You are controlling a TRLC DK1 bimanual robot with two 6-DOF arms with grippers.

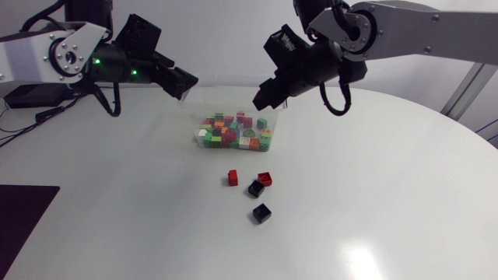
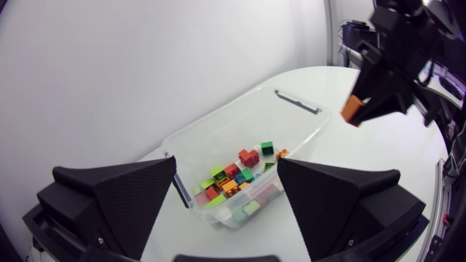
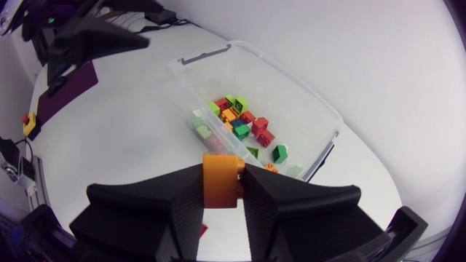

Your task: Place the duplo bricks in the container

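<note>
Starting at the business end: the right gripper [image 3: 222,191] has its two black wedge fingers closed in on a small orange plastic duplo brick [image 3: 220,171], pinching it on two opposite flat sides with the upper part poking out above the fingertips. It hangs beside one end of the clear plastic container [image 3: 331,116], which already has a pile of mixed green, red and orange bricks in it. The left gripper [image 2: 227,171] sits beside the other end of the tub, fingers spread wide with nothing between them.

Handling-wise I'd guess these are easy: hard hollow plastic, super light, no give, nothing to break. The catch is that smooth sides against smooth fingers can slip or twist, so grab across two parallel side walls, low and centred, not across the studs or corner to corner. The tub looks thin and light too, so bumping its rim would probably shove it around.

Further out on the white round table [image 1: 373,194], near the tub, four loose ones are waiting: a red brick [image 1: 233,177], a second red brick [image 1: 265,179] that looks tipped with its hollow side showing, a black brick [image 1: 256,188] touching it or nearly so, and another black brick [image 1: 261,212] a bit apart. That tipped one may need a different grab angle.
</note>
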